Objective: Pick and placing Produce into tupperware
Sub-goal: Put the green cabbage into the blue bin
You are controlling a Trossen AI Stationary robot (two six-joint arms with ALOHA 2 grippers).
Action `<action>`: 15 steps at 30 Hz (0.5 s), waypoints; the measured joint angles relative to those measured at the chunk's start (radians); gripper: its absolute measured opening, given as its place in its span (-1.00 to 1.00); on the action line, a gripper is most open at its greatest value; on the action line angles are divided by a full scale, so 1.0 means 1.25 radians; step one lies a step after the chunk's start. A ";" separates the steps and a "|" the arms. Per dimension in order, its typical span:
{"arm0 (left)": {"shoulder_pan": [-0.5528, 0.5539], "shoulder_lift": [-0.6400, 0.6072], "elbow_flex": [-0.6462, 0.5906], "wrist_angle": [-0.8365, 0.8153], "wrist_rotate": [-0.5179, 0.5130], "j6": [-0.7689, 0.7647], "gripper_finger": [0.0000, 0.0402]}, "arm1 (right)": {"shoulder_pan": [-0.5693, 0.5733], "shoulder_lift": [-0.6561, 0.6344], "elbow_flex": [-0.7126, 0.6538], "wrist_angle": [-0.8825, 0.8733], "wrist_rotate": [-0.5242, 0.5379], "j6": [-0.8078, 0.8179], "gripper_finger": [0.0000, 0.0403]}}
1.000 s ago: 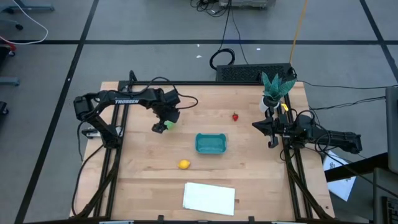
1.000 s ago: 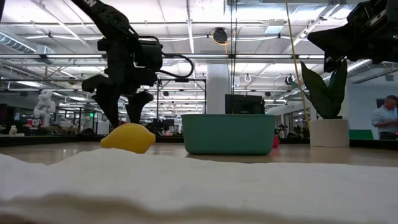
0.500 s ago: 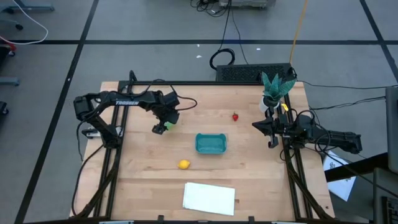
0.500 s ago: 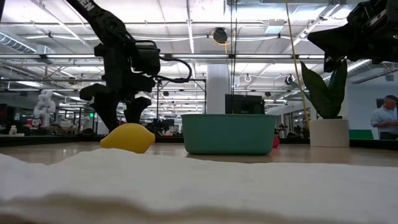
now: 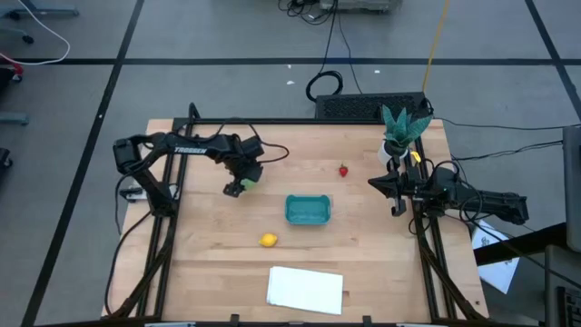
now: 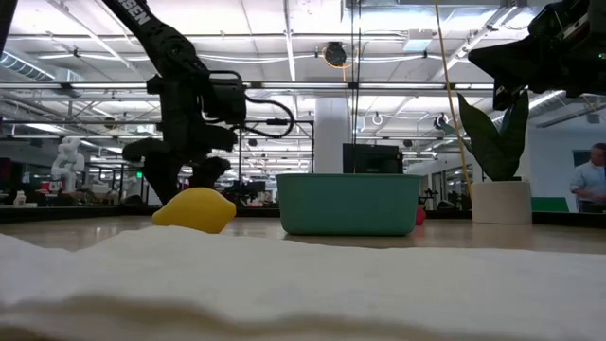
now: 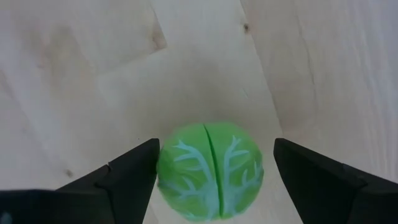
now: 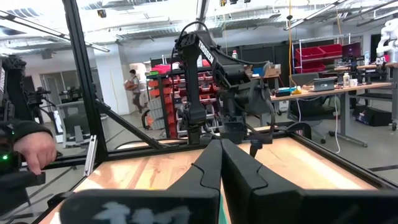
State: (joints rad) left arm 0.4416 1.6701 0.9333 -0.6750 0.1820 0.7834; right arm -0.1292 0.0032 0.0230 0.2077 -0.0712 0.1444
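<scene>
I have the left gripper point(image 7: 211, 171) spread wide around the green ball point(image 7: 210, 170), which sits on the table point(image 5: 209, 245) toward its far left corner, not yet squeezed. The right gripper point(image 8: 221, 158) waits clenched at the right edge. The tub point(image 5: 308, 210) is mid-table.

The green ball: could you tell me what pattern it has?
Pale, branching leaf veins either side of a centre seam on the green ball; left wrist view shows it best.

text: "TROSSEN" | on: left arm point(image 5: 186, 148) | colour: white lettering | other readable text: none
</scene>
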 joint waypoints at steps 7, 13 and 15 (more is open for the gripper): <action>0.000 0.035 0.002 0.002 -0.023 0.000 0.60 | 0.000 0.000 0.000 0.000 0.000 0.000 -1.00; 0.000 0.036 0.001 0.013 -0.026 -0.009 0.60 | 0.000 0.000 0.000 0.000 0.000 -0.002 -1.00; 0.000 0.036 0.001 0.014 -0.027 -0.012 0.60 | 0.000 0.000 0.000 0.000 0.000 -0.002 -1.00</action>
State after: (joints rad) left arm 0.4419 1.7149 0.9348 -0.6577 0.1483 0.7687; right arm -0.1295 0.0032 0.0227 0.2077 -0.0715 0.1424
